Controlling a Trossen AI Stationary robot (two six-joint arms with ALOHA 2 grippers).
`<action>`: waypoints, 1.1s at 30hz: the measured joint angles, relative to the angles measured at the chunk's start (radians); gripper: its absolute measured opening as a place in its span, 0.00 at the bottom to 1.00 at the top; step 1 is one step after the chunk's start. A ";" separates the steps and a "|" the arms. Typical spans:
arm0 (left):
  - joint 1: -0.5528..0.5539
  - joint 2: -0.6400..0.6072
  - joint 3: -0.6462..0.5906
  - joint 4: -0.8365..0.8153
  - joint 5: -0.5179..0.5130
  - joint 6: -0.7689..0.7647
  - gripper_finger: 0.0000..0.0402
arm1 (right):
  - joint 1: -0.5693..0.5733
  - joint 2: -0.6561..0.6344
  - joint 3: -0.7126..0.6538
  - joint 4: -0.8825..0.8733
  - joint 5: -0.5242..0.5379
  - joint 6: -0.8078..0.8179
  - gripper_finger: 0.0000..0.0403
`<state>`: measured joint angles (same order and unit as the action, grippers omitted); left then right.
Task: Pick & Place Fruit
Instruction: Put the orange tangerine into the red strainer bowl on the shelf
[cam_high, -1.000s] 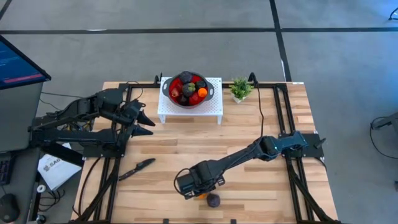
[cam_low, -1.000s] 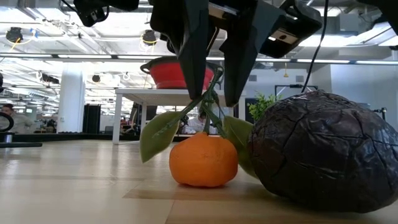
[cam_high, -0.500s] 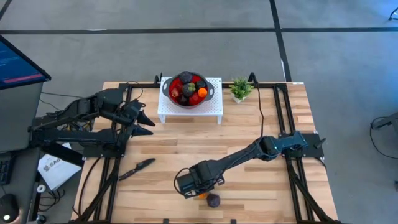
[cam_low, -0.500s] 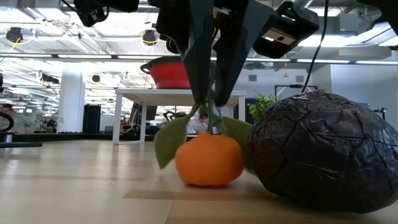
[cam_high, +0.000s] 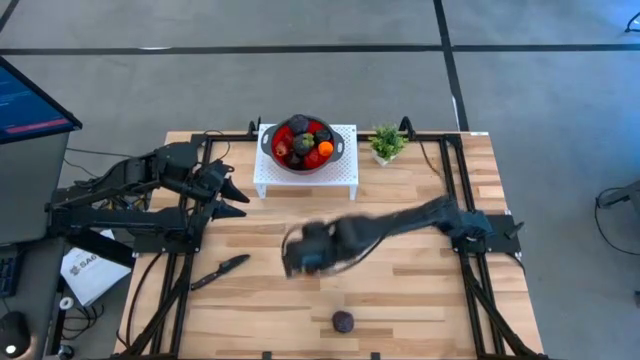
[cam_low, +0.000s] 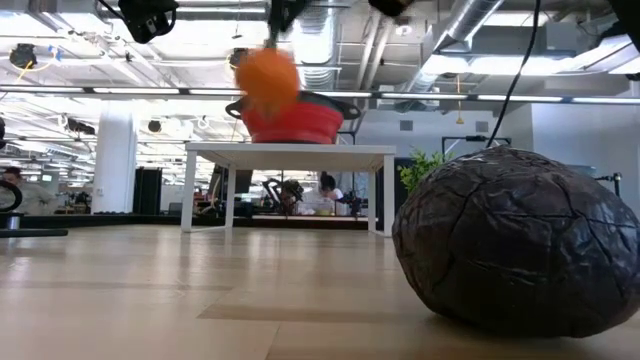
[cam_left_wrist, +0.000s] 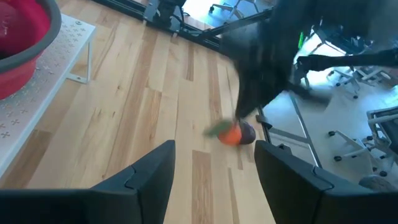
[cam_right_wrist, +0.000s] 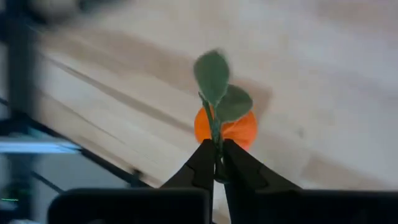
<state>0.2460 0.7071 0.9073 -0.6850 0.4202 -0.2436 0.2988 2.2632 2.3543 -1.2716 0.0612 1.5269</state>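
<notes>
Clamped shut on the thin green stem of a small orange (cam_right_wrist: 225, 129), the right claw (cam_right_wrist: 216, 163) hangs above the middle of the bench (cam_high: 440, 300), its dark arm stretched low from the right edge toward the centre and blurred in the overhead view. The orange hangs off the wood below the fingertips, stem uppermost, with two green leaves standing beside the stem; from table height it shows in front of the red bowl (cam_low: 295, 118). A dark purple fruit (cam_high: 343, 321) lies alone near the front edge, its long axis level across the low view. The left claw (cam_left_wrist: 214, 163) waits over the left edge, fingers parted and holding nothing, its arm folded back and pointing toward the middle. The bowl, already holding several red, orange and dark pieces, sits on a white stand (cam_high: 305, 178) at the back edge, with a small potted plant (cam_high: 386, 143) just beside it. A black knife (cam_high: 220, 271) lies near the front left. The bench is pale wooden planks, grey floor around it.
</notes>
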 joint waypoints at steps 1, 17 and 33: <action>0.000 0.000 0.000 0.000 0.000 0.000 0.53 | -0.017 -0.033 0.001 0.004 0.029 -0.021 0.02; 0.000 0.000 0.000 0.000 0.000 -0.007 0.53 | -0.374 -0.182 0.001 0.272 0.180 -0.497 0.03; 0.000 0.000 0.000 0.000 -0.005 -0.008 0.53 | -0.479 -0.165 0.001 0.097 0.173 -0.542 0.08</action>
<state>0.2462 0.7071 0.9070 -0.6849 0.4148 -0.2516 -0.1799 2.0979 2.3549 -1.1749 0.2340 0.9844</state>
